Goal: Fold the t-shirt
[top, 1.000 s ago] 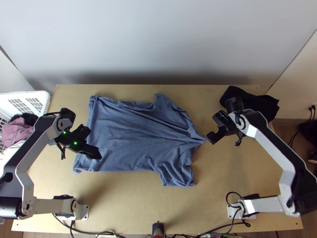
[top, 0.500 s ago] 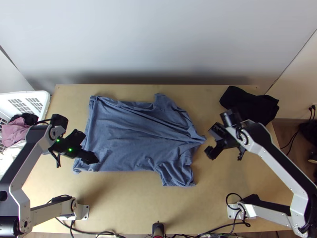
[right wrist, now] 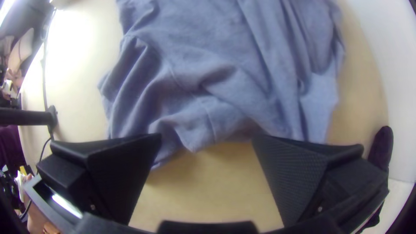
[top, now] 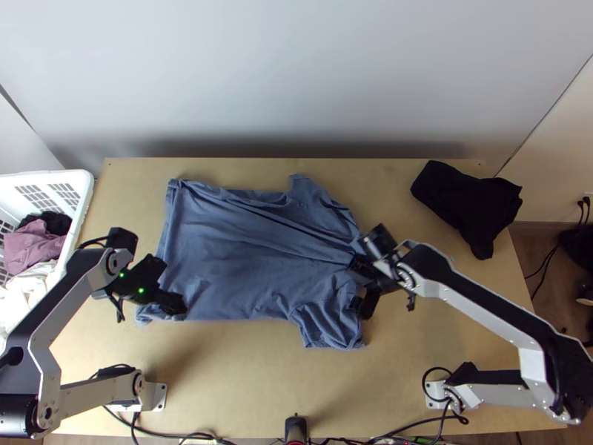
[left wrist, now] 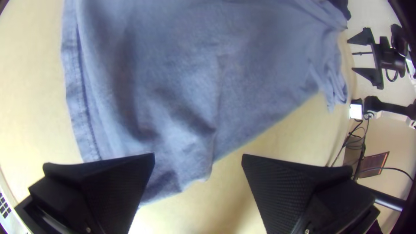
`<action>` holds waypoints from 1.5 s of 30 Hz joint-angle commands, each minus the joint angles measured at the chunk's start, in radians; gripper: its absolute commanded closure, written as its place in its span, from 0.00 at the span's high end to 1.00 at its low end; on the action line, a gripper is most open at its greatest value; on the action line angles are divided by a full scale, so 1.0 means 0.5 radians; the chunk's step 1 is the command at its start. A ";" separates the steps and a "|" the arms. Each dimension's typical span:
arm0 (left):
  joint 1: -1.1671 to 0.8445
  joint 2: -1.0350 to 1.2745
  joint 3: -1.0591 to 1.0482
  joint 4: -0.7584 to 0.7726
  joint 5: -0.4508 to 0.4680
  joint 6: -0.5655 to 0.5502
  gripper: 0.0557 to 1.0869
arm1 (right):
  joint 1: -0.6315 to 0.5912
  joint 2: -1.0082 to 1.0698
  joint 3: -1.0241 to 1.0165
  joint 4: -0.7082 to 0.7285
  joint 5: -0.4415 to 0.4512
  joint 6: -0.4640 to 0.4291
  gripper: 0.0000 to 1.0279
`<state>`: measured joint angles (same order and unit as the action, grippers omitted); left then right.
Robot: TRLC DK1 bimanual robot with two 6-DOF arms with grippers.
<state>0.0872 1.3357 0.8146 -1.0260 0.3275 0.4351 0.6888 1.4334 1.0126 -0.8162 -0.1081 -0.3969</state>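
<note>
"Top view: how are the arms posed?"

"Both elbows bend outward, forearms slanting inward. Left's black gripper (top: 175, 302) hovers by the blue fabric t-shirt's (top: 237, 259) near hem corner, right's black gripper (top: 356, 285) by its sleeved end."

"Fingers?"

"Wide apart on both."

"And the shirt?"

"Spread, wrinkled, on the light wooden tabletop (top: 244, 386)."

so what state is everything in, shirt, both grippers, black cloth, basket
t-shirt: spread out, creased, near sleeve rumpled
left gripper: fingers open, at the shirt's near left corner
right gripper: fingers open, at the shirt's right end
black cloth: bunched
white basket: holding bunched cloths
</note>
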 commanded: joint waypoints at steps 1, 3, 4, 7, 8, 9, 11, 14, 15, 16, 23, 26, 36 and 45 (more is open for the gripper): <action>0.148 -0.042 -0.074 -0.086 -0.044 0.127 0.95 | 0.117 0.072 -0.157 0.157 0.002 0.005 0.95; 0.197 -0.058 -0.062 -0.126 -0.051 0.167 0.95 | 0.169 0.014 -0.200 0.157 0.002 -0.004 0.95; 0.215 -0.058 -0.052 -0.148 -0.054 0.188 0.95 | 0.196 -0.014 -0.227 0.160 0.005 -0.007 0.95; 0.258 -0.055 -0.046 -0.175 -0.072 0.234 0.95 | 0.245 -0.053 -0.310 0.163 0.032 -0.010 0.95; 0.261 -0.048 -0.043 -0.175 -0.075 0.234 0.95 | 0.258 -0.057 -0.319 0.166 0.041 -0.013 0.95; 0.261 -0.045 -0.037 -0.175 -0.075 0.231 0.95 | 0.267 -0.063 -0.323 0.172 0.048 -0.013 0.95; 0.246 -0.045 -0.028 -0.188 -0.072 0.225 0.95 | 0.291 -0.066 -0.316 0.200 0.069 -0.013 0.95; 0.206 -0.045 -0.016 -0.194 -0.072 0.198 0.95 | 0.341 -0.047 -0.353 0.224 0.103 -0.044 0.95; 0.197 -0.045 -0.012 -0.194 -0.072 0.188 0.95 | 0.347 -0.044 -0.378 0.224 0.103 -0.047 0.95; 0.194 -0.045 -0.006 -0.194 -0.072 0.179 0.95 | 0.356 -0.047 -0.412 0.224 0.103 -0.047 0.95; 0.200 -0.061 0.012 -0.228 -0.072 0.176 0.95 | 0.402 -0.305 -0.678 0.144 0.103 -0.044 0.95; 0.200 -0.058 0.012 -0.228 -0.072 0.182 0.95 | 0.399 -0.415 -0.721 0.080 0.137 -0.099 0.95; 0.188 -0.061 0.012 -0.243 -0.072 0.176 0.95 | 0.371 -0.765 -0.881 -0.276 0.367 -0.271 0.95; 0.123 -0.067 -0.012 -0.246 -0.066 0.139 0.95 | 0.331 -0.514 -0.298 -0.325 0.318 -0.228 0.95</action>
<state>0.1768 1.3029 0.8131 -1.1511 0.2916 0.5232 0.8467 1.0966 0.6830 -0.9539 0.0639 -0.5247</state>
